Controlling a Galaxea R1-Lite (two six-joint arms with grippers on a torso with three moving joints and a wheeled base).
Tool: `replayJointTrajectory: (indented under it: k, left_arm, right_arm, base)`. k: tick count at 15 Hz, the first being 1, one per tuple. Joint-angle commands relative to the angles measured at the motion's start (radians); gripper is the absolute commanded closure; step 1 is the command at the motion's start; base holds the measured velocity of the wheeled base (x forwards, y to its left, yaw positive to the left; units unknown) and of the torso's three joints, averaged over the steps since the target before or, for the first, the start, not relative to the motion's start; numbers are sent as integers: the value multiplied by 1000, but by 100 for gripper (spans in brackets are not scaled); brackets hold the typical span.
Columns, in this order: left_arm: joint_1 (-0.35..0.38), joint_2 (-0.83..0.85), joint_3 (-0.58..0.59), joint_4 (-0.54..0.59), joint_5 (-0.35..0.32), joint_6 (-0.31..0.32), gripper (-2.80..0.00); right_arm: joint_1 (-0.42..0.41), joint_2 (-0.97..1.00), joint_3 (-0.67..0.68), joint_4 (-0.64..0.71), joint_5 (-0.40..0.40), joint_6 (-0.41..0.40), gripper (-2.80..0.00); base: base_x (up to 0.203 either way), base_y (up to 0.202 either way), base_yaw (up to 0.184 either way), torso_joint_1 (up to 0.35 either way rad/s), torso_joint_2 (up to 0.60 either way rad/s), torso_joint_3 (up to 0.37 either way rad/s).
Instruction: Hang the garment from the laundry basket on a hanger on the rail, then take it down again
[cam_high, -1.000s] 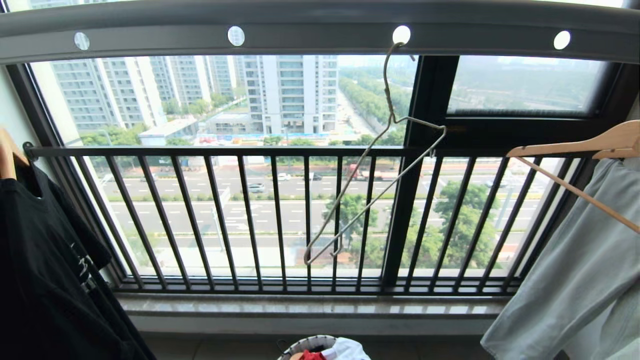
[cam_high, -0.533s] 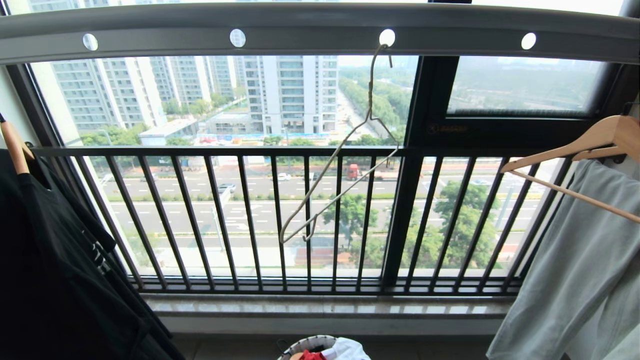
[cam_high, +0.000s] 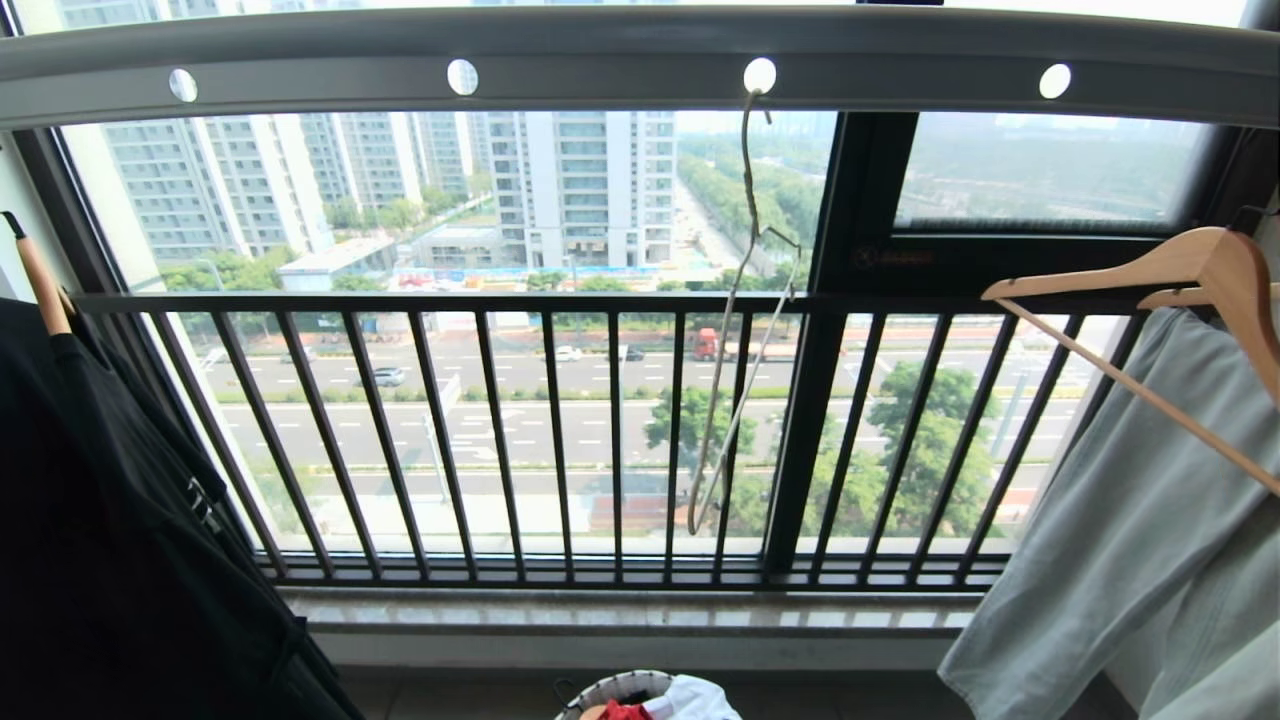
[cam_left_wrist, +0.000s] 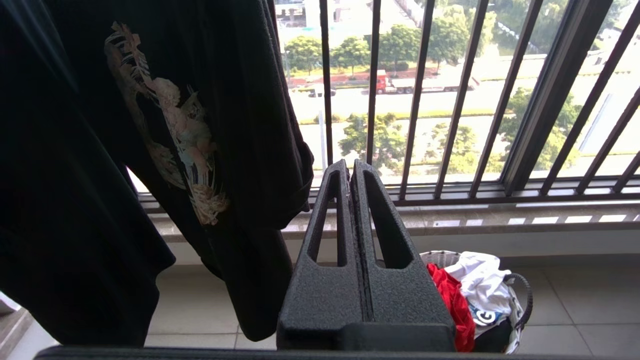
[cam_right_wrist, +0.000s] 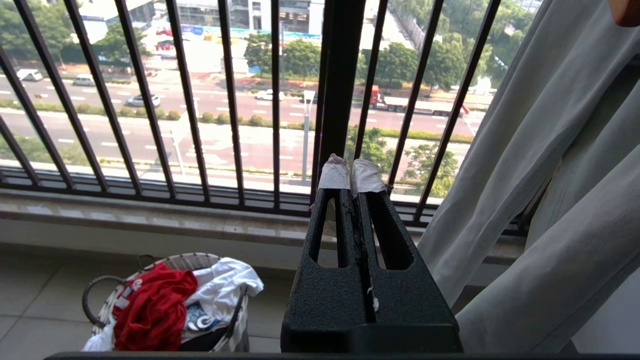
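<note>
Closest to you, both claws are pressed fully together on nothing: the left gripper (cam_left_wrist: 352, 167) beside the black T-shirt (cam_left_wrist: 150, 125), the right gripper (cam_right_wrist: 351, 167) by the grey garment (cam_right_wrist: 550, 175). Below, the laundry basket (cam_right_wrist: 100, 290), cut off at the head view's edge, holds the crumpled red garment (cam_right_wrist: 150, 310), its print hidden. Farther off, the hanger (cam_high: 735, 330) hangs edge-on from the rail (cam_high: 600, 75).
</note>
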Motion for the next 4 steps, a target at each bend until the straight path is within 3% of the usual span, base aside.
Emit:
replayJointTrajectory:
  k: [1,4]
  left_arm:
    - [0,1,0,0,-1,0,0]
    - [0,0,0,0,-1,0,0]
  right_arm:
    - [0,1,0,0,0,1,0]
    - [0,1,0,0,0,3,0]
  base:
    - [0,0,0,0,0,0]
    - [0,0,0,0,0,0]
